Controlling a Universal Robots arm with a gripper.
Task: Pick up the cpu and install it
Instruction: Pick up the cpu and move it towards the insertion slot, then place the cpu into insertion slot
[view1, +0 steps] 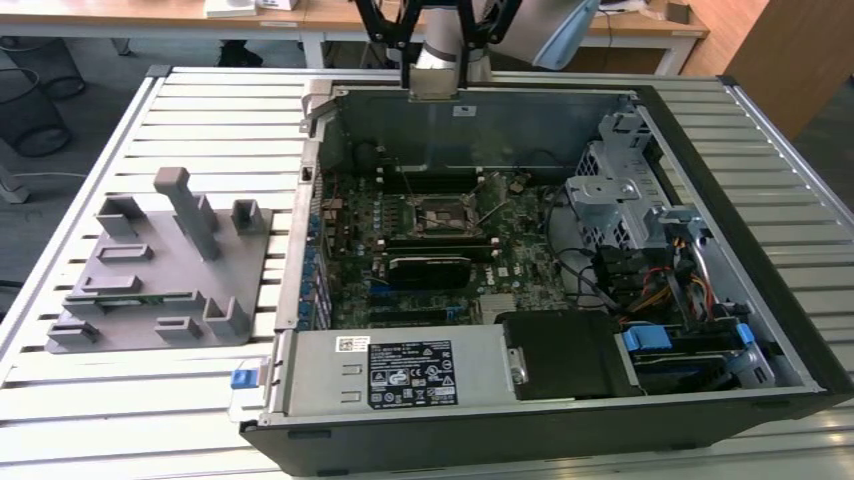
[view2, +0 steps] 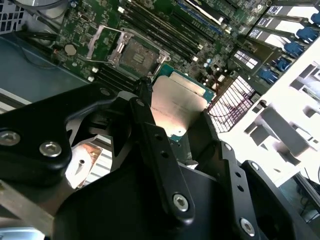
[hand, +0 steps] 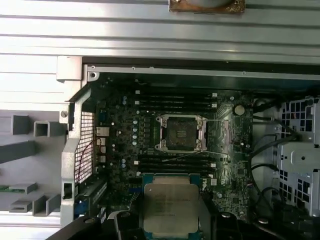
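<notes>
The cpu (hand: 170, 206) is a flat square chip with a shiny silver-grey top and a green edge. My gripper (hand: 170, 222) is shut on it, one black finger at each side. In the second wrist view the cpu (view2: 176, 106) sits between the black fingers (view2: 146, 107) of the gripper (view2: 175, 122). It hangs above the motherboard, a short way off the open cpu socket (hand: 180, 132), whose metal frame stands open. In the exterior view the arm (view1: 438, 40) is above the far wall of the computer case, and the socket (view1: 438, 213) lies mid-board.
The open computer case (view1: 747, 330) lies on a slatted white table (view1: 200, 410). A grey fixture plate with upright posts (view1: 160, 265) stands on the exterior view's left. Inside are a power supply (view1: 387, 370), a black block (view1: 567, 350), drive cages and cables (view1: 627, 200).
</notes>
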